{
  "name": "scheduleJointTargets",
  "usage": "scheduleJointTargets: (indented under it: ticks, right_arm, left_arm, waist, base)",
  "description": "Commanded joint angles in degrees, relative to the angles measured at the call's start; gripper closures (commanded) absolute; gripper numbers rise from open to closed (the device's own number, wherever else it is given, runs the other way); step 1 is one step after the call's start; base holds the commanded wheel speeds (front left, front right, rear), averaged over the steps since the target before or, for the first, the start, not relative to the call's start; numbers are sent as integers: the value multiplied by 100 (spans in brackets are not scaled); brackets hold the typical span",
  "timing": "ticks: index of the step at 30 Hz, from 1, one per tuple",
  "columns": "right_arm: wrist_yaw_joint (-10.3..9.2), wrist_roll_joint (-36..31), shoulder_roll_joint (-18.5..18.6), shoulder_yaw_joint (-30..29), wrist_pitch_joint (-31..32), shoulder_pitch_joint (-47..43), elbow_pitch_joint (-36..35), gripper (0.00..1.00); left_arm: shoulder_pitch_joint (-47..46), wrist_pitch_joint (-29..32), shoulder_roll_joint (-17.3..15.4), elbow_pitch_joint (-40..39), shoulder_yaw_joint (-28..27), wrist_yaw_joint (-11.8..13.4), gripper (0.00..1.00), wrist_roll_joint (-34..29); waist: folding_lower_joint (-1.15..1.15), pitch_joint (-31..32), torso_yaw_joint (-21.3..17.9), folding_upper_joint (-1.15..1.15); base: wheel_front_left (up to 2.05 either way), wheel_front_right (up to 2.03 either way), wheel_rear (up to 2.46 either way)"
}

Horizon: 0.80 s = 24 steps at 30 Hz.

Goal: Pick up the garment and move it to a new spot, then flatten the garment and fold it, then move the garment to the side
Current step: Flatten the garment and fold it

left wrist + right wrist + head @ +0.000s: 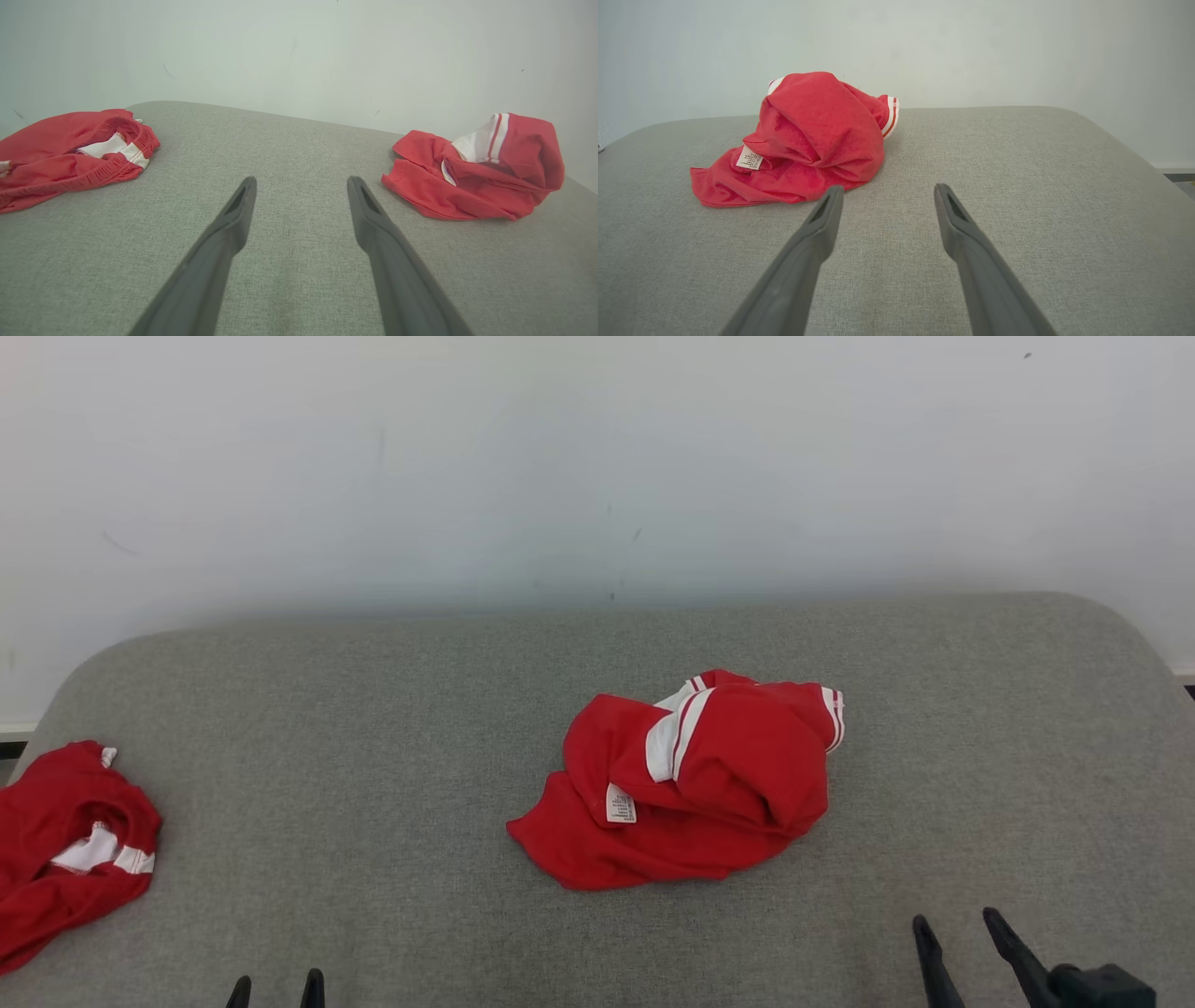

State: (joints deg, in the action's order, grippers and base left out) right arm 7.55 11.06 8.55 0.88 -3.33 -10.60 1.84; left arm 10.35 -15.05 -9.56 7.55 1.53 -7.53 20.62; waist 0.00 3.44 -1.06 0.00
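garment [681, 784]: crumpled, mid surface [373, 709];
2nd red garment [70, 154]: left edge, L wrist view;
L fingers [233, 219], R fingers [962, 224]: wide, empty

The left gripper [277, 982] sits low at the lower left, its fingertips just entering the head view, jaws spread wide and empty. The right gripper [954, 918] reaches further forward, fingers likewise parted, holding nothing

Red shorts [56, 793] on grey table [373, 728]
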Motion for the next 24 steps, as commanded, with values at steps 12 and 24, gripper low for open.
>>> scheduleJointTargets:
  ticks: [12, 24]
  right_arm:
    - [-12, 621, 566, 1192, 2836, 2323, 61, 0]
    - [-12, 142, 473, 1345, 4060, 4168, 1722, 0]
  left_arm:
    - [-167, -19, 41, 98, 226, 11, 0, 11]
    - [-388, -19, 140, 25, 504, 11, 0, -95]
  waist:
    - [0, -150, 317, 0]
    - [0, -512, 1245, 0]
  base:
    - [0, 0, 0]
    - [0, 0, 0]
